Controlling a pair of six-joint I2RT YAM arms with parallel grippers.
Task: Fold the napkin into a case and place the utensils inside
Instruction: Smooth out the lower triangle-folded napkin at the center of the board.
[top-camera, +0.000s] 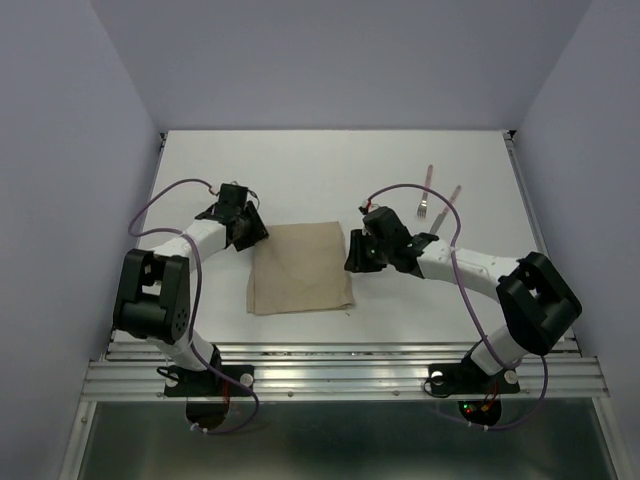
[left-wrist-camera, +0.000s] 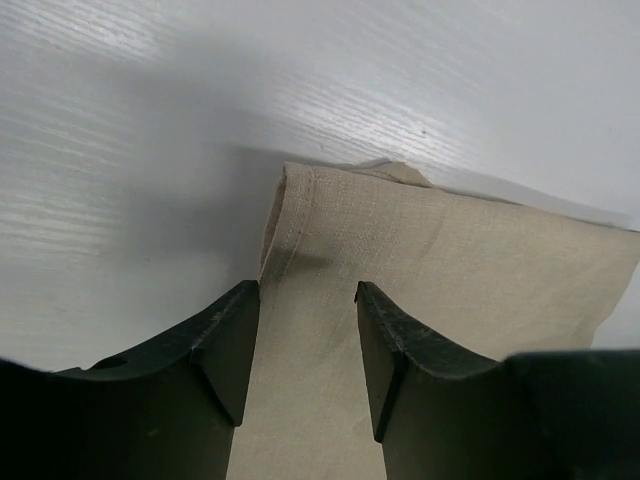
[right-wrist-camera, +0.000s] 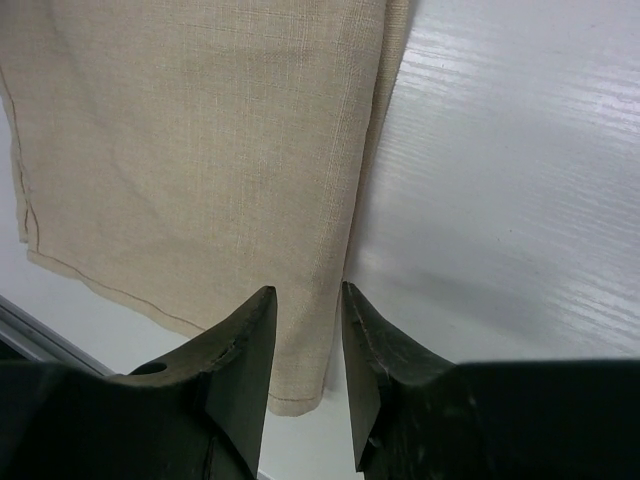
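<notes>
The tan napkin (top-camera: 300, 268) lies folded flat in the middle of the white table (top-camera: 330, 165). My left gripper (top-camera: 250, 232) sits at its far left corner. In the left wrist view its jaws (left-wrist-camera: 306, 290) stand open, straddling the napkin (left-wrist-camera: 450, 260) near its folded left edge. My right gripper (top-camera: 355, 255) is at the napkin's right edge. Its jaws (right-wrist-camera: 307, 290) are narrowly open over the hem of the napkin (right-wrist-camera: 200, 150), which lies flat beneath. The fork (top-camera: 427, 195) and knife (top-camera: 455, 193), both pink-handled, lie side by side at the far right, behind the right arm.
Grey walls close in the table on three sides. A metal rail (top-camera: 340, 375) runs along the near edge by the arm bases. Purple cables loop over both arms, and the right one crosses near the utensils.
</notes>
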